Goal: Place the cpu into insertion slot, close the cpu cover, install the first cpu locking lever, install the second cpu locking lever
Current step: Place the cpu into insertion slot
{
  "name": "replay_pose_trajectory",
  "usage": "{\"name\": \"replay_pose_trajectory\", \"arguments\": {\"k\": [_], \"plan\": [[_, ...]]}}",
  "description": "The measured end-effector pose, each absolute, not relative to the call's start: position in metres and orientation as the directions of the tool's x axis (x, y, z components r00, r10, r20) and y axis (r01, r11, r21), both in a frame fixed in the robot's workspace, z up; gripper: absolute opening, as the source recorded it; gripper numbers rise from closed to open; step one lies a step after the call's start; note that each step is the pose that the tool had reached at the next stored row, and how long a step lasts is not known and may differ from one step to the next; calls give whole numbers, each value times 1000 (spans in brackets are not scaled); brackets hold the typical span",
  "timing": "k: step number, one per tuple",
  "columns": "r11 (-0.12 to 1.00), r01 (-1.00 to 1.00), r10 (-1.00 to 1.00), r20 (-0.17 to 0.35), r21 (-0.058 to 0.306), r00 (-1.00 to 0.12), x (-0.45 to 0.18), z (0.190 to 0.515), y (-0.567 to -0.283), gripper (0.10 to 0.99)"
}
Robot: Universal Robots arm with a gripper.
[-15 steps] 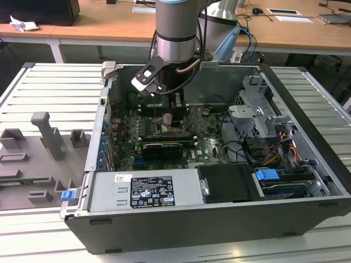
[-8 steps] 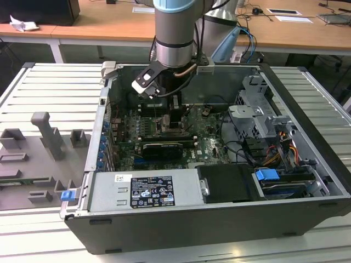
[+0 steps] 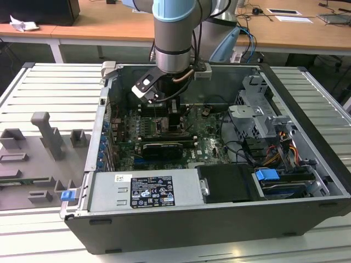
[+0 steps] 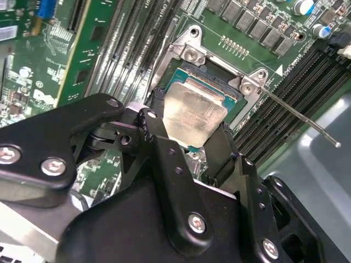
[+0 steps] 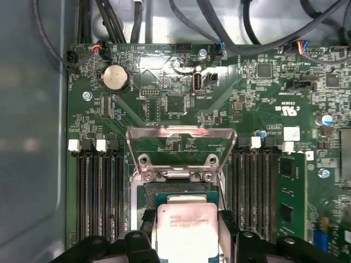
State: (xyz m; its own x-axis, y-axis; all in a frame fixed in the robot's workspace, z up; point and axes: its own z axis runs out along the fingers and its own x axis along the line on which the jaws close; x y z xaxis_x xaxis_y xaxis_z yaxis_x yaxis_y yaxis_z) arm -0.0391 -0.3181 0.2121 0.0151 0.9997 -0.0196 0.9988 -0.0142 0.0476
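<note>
The cpu point(image 4: 194, 112), a pale silver square chip, sits between my gripper's point(image 4: 189, 134) two black fingers point(image 4: 151, 123), which are shut on its opposite edges. It hangs level, right over the insertion slot point(image 4: 181, 76), whose dark contact field shows around the far side of the chip. In the first wrist view the cpu point(image 5: 186, 227) is low over the insertion slot point(image 5: 164, 190), and the cpu cover point(image 5: 181, 133) stands tilted up open behind it. A thin locking lever point(image 4: 301, 118) sticks out free from the socket corner. In the exterior view my gripper point(image 3: 173, 123) reaches down into the case.
Long black memory slots point(image 5: 98, 192) flank the socket, with a memory card point(image 5: 290, 203) fitted on one side. A coin battery point(image 5: 116, 78) and black cables point(image 5: 230, 33) lie beyond. The open case point(image 3: 307, 137) holds a drive cage point(image 3: 258, 118) and a power supply point(image 3: 145, 189).
</note>
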Motion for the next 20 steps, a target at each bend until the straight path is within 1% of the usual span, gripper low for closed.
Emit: {"name": "replay_pose_trajectory", "arguments": {"k": [2,20], "plan": [[-28,998,999,-20,48,29,-39,211,-317,533],[-28,998,999,-27,48,30,-39,202,-313,533]]}}
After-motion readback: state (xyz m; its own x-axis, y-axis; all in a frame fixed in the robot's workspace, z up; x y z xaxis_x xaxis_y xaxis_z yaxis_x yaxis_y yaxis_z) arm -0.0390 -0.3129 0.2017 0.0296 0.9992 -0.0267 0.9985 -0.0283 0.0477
